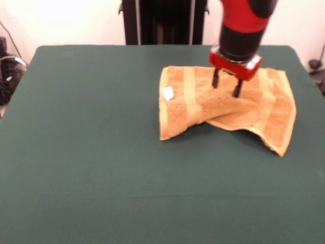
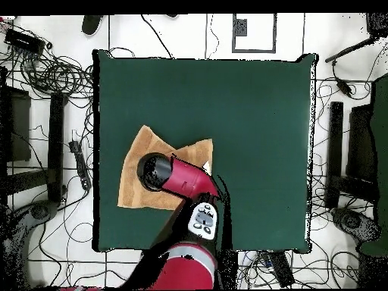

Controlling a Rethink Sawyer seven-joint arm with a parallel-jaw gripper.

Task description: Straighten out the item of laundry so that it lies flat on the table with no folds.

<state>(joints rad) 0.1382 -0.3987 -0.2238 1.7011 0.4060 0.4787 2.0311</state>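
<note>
Fingers spread above rumpled, folded towel

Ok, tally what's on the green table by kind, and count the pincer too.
Towels: 1, the orange-tan towel, still folded on the table
White label tags: 1
Pincers: 1, open above the towel
Total: 3

My front camera sits across the large dark green felt table, fairly near and angled down, facing the black pedestal at 12 o'clock. My overhead camera looks straight down from higher up, base at 6 o'clock. Both share the tabletop.
</note>
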